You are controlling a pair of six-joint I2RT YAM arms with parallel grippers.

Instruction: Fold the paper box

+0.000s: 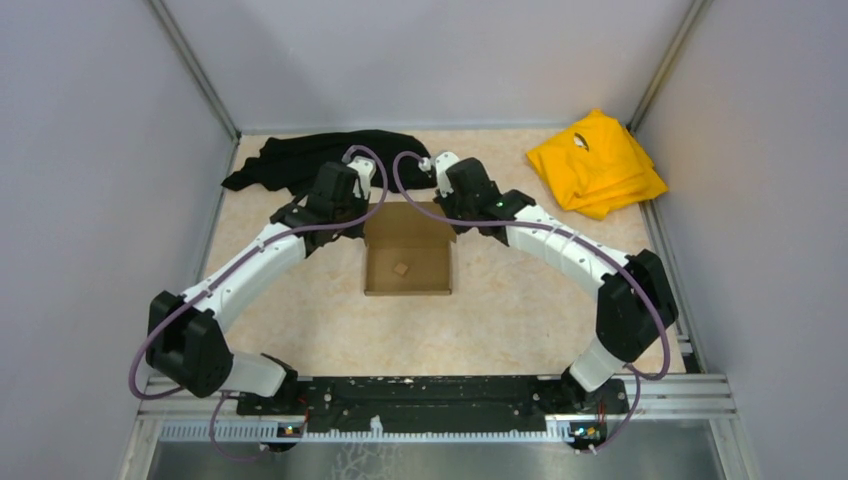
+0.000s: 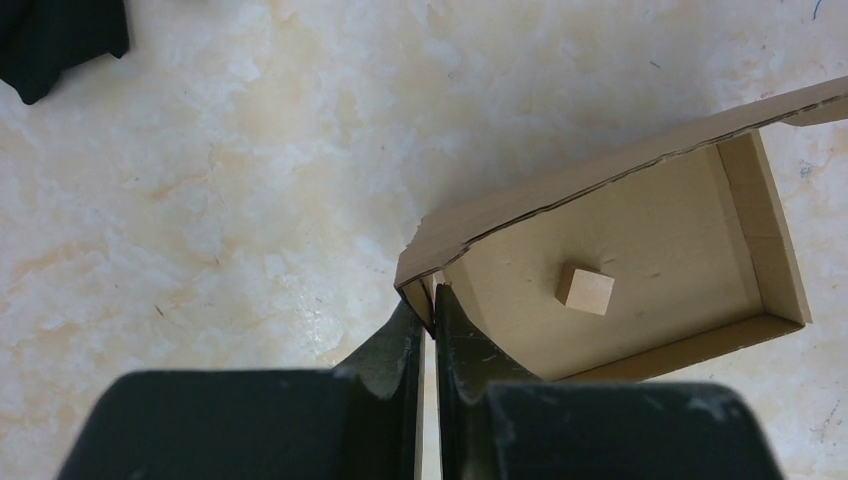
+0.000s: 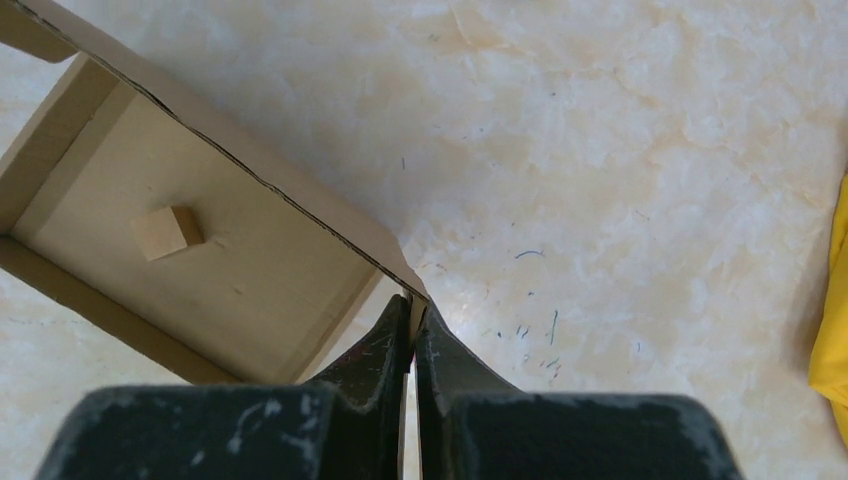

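the paper box (image 1: 408, 225) sat on the table (image 1: 300, 330) at the middle of the overhead frame, between the two arms. its tray was already formed and open upward. a little cube (image 2: 586, 290) lay on the tray floor, apart from the walls. a black cloth (image 1: 310, 158) was heaped at the upper left and a yellow cloth (image 1: 597, 162) at the upper right, both well away from the box.

the left claw (image 2: 428, 300) was pinched shut on one far corner of the box, where the wide back flap met the side wall; a thin edge of card showed between its fingers. the right claw (image 3: 412, 305) was clamped the same way on the opposite far corner.

to my eye the step in hand was the lid. both arms had the back flap by its ends and it stood partly raised, not yet over the tray.

the next move looked to call for both arms to swing that flap forward together and level, so the crease bent straight. one side leading would likely twist the card or drag the tray across the table. after that, the front lip would need tucking in.
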